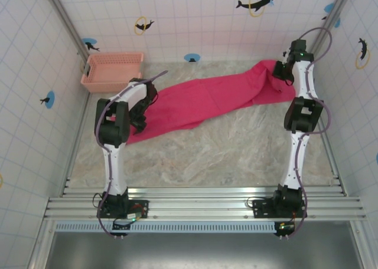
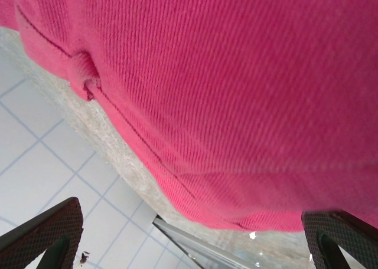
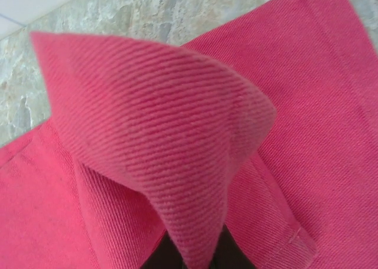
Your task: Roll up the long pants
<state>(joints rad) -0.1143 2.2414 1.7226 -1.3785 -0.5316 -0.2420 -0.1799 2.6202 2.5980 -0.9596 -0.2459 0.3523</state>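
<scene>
The long pants (image 1: 207, 101) lie stretched diagonally across the table, bright magenta, from near left to far right. At their far right end my right gripper (image 1: 279, 74) is shut on a lifted fold of the pants (image 3: 165, 139), which rises in a peak from between the dark fingers (image 3: 236, 258). My left gripper (image 1: 142, 111) sits at the near left end of the pants. In the left wrist view it is wide open (image 2: 189, 242), with a hemmed edge of the pants (image 2: 236, 104) just ahead of its fingertips (image 2: 44, 230) and nothing between them.
A pale salmon-pink lattice basket (image 1: 112, 70) stands at the back left corner, close to the left arm's wrist. Tiled walls close in the marbled table (image 1: 224, 157) on three sides. An aluminium rail (image 1: 201, 201) runs along the near edge.
</scene>
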